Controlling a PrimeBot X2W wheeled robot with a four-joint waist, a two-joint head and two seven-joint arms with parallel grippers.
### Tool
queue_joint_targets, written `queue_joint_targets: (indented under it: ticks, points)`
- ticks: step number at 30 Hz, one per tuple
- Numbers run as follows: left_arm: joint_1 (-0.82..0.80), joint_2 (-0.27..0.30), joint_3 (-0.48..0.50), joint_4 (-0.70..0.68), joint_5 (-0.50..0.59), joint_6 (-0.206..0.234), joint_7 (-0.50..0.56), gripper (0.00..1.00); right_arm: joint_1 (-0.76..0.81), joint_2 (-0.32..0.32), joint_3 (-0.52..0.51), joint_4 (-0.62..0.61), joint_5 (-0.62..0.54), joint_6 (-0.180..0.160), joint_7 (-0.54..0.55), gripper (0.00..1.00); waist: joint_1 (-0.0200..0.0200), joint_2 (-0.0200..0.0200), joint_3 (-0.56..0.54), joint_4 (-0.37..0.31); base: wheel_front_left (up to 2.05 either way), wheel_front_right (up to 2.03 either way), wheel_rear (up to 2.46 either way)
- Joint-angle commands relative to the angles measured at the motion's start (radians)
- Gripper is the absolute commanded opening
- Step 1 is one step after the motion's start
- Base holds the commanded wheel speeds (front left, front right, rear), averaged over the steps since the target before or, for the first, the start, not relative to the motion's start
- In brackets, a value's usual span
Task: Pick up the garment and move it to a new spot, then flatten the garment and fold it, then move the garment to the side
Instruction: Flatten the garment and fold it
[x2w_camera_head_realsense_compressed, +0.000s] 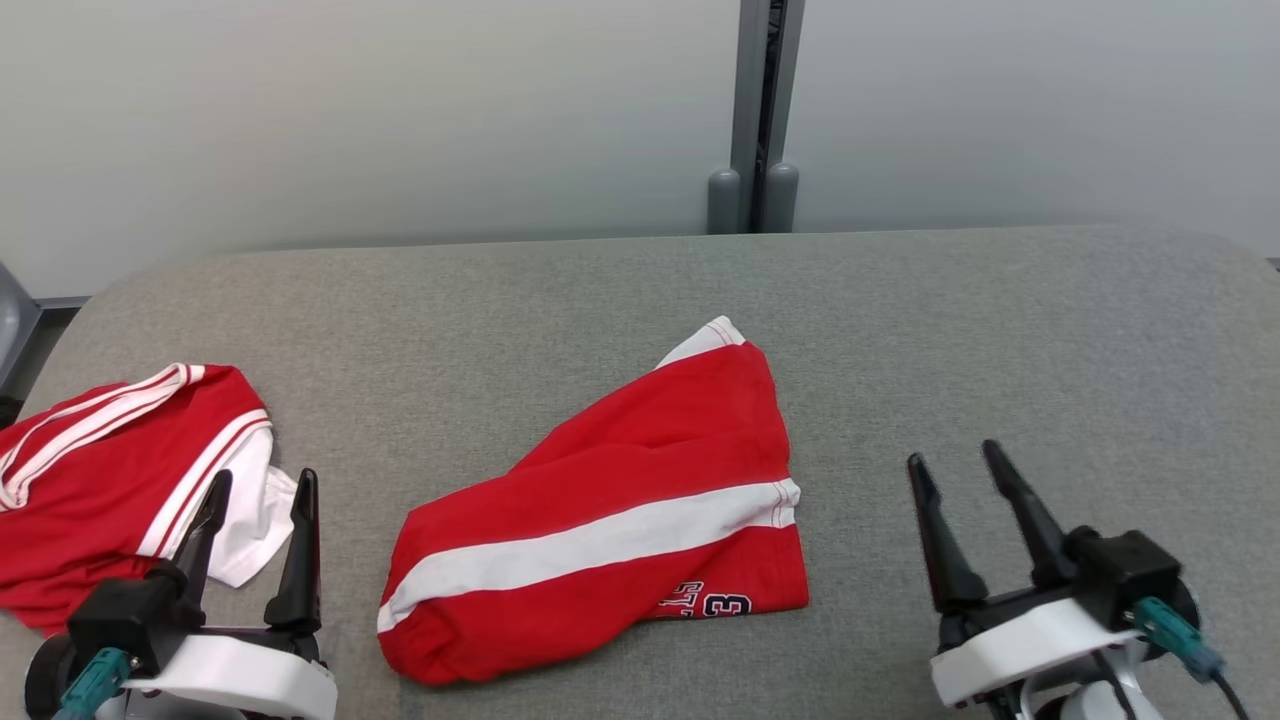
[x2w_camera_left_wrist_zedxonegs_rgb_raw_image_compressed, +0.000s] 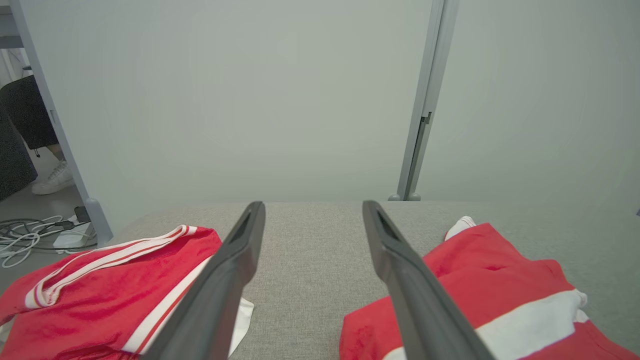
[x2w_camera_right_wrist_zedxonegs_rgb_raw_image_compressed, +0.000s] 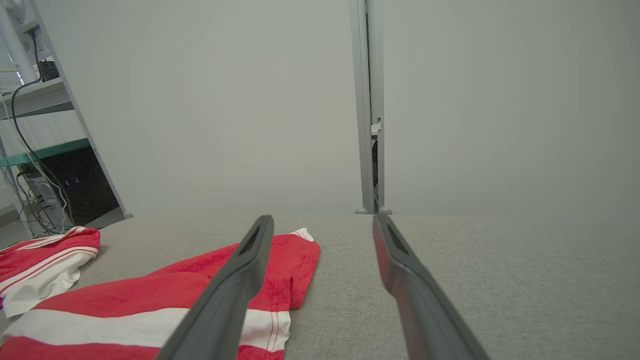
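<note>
Shorts (x2w_camera_head_realsense_compressed: 600, 520) lay mid-table (x2w_camera_head_realsense_compressed: 1000, 320), between grippers, looking roughly folded. Left gripper (x2w_camera_head_realsense_compressed: 264, 478) and right gripper (x2w_camera_head_realsense_compressed: 953, 455) both spread wide, empty, clear of shorts. Likely step: moving shorts aside. Next move called for pinching edges without undoing fold.

Red garment (x2w_camera_head_realsense_compressed: 610, 520) lying mid-counter (x2w_camera_head_realsense_compressed: 1000, 330), loosely folded and rumpled, white stripe across it, dark lettering at its 5 o'clock corner, white-trimmed hem pointing to 1 o'clock, second red-and-white garment (x2w_camera_head_realsense_compressed: 110, 470) crumpled at 8 o'clock.
</note>
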Motion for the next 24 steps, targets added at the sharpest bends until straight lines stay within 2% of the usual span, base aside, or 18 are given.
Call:
queue_joint_targets:
  ticks: [1,6,14,24]
  points:
    - [0.015,-0.005,0.011,0.004,0.01,-0.012,-0.004,1.0,-0.02,-0.012,0.011,0.022,0.009,0.0,0.0,1.0,0.0,-0.0001,0.002,0.009,0.0,0.0,0.0]
    - [0.009,-0.049,0.05,0.03,0.049,-0.072,-0.004,1.0,-0.124,-0.03,0.08,0.202,0.055,0.0,0.036,1.0,0.0,-0.0001,0.011,0.043,0.0,0.0,0.0]
    - [-0.018,-0.102,0.09,0.073,0.09,-0.14,-0.005,1.0,-0.271,-0.029,0.118,0.493,0.128,0.0,0.192,1.0,0.0,-0.0001,0.028,0.119,0.0,0.0,0.0]
    - [-0.033,-0.141,0.142,0.108,0.132,-0.197,-0.004,1.0,-0.357,-0.018,0.156,0.663,0.217,0.0,0.214,1.0,0.0,-0.0001,0.061,0.176,0.0,0.0,0.0]
